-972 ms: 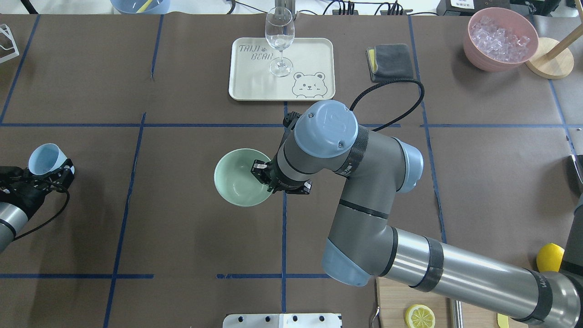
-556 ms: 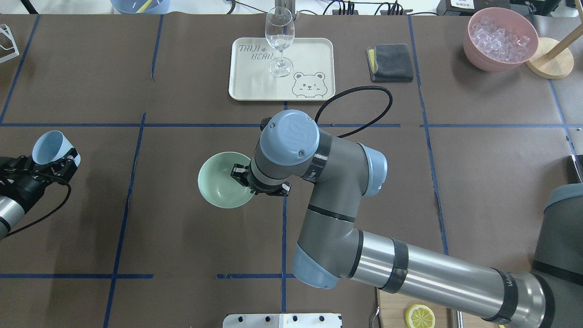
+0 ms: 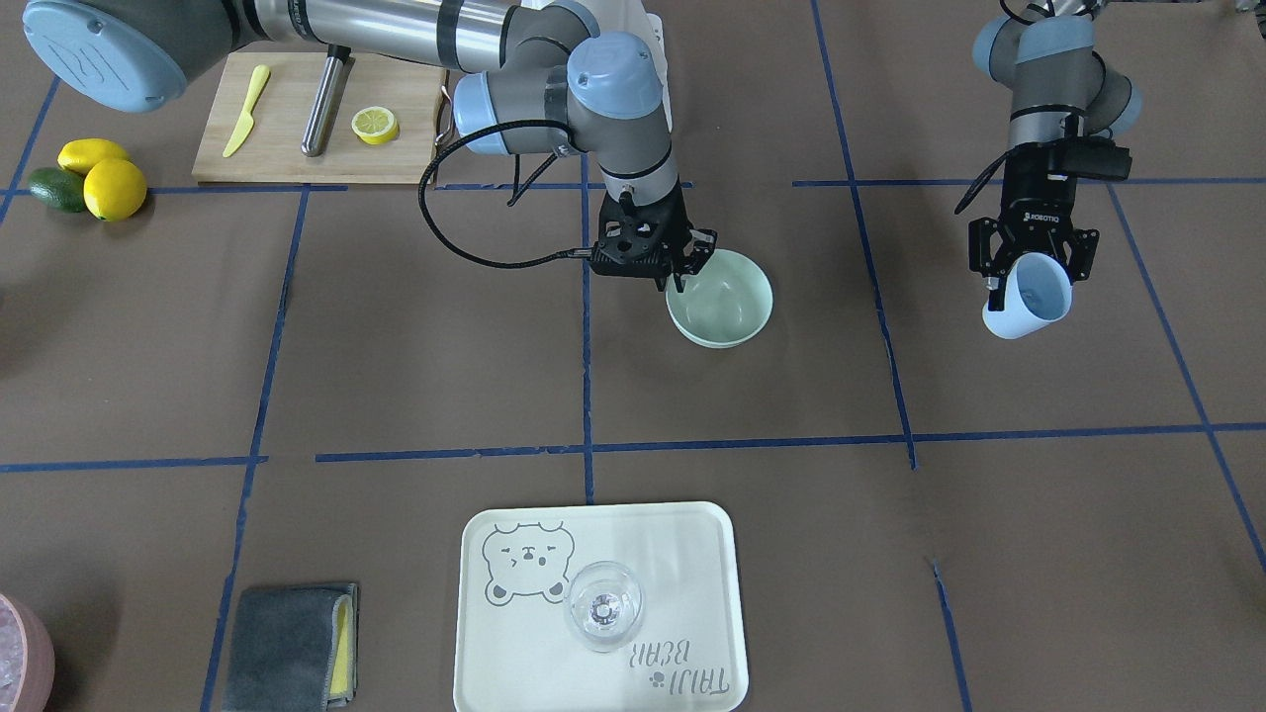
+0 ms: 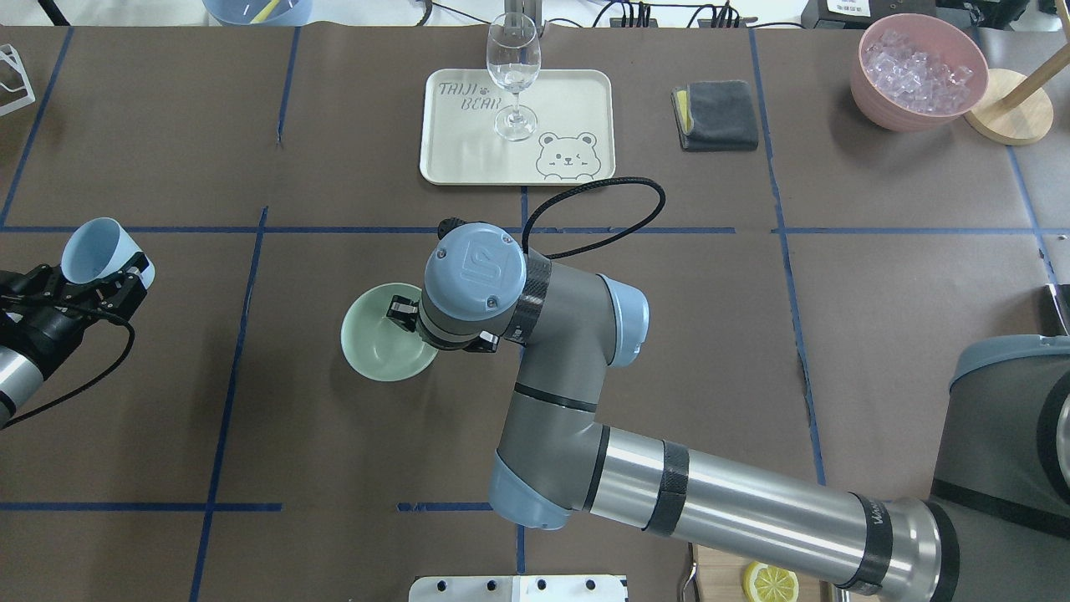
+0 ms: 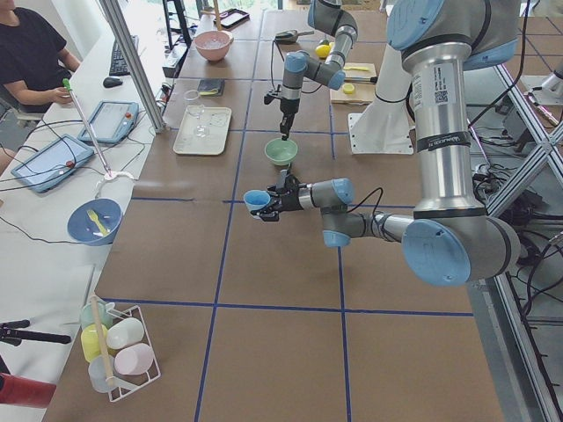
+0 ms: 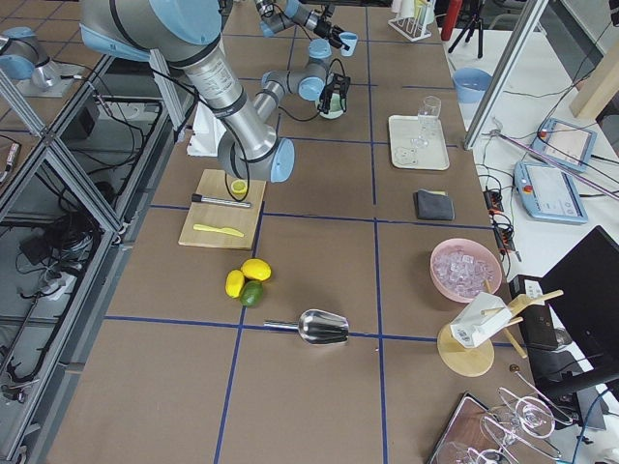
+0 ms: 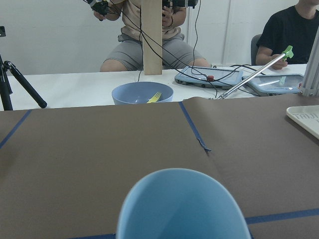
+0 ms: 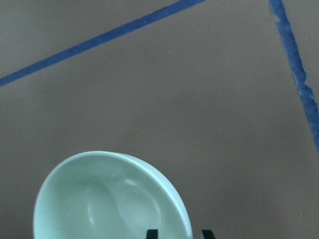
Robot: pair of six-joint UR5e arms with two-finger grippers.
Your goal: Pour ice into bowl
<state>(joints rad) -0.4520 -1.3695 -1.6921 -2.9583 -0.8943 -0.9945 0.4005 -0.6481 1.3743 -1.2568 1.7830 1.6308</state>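
Right claw (image 3: 680, 277) is letting go of the rim of the green bowl (image 3: 727, 302), on the robot's right side. The bowl is mid-table; it is resting, not lifted. Left claw (image 3: 1029, 269) is clamped around the blue cup (image 3: 1031, 299), well apart from the green bowl. The only ice (image 4: 919, 63) plainly seen lies in the pink bowl (image 4: 886, 115) at the far corner; the cup's contents are unclear. Level and steady the green bowl first. Bring the cup's lip over its centre, clear of the right fingers, and tip slowly so the cubes don't bounce out.
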